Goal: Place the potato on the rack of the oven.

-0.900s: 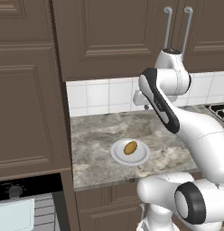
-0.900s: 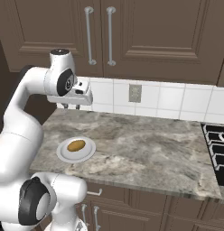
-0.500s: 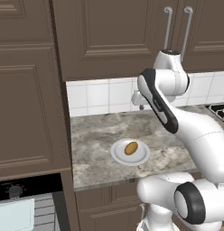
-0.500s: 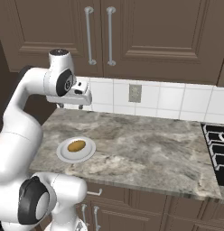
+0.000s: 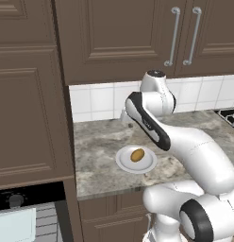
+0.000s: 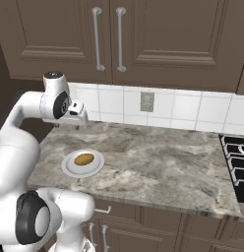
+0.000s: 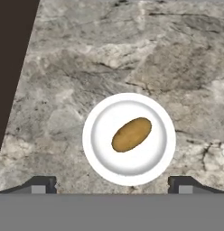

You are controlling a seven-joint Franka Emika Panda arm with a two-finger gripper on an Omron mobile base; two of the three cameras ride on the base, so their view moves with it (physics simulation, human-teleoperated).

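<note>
Grey marbled worktop [image 5: 104, 142] carries one white plate [image 5: 124, 164], and one potato [image 5: 137, 155] is held on that plate, at its centre. Smooth golden-brown skin and an oval shape are seen. Above the plate, the pincer [image 7: 114, 184] is kept spread and empty.

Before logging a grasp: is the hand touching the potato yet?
Apart. In the right base view the hand hangs above the counter behind the plate, with bare counter between it and the potato.

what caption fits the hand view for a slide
Open gripper above the potato, which lies on a white plate on the marble counter.
</note>
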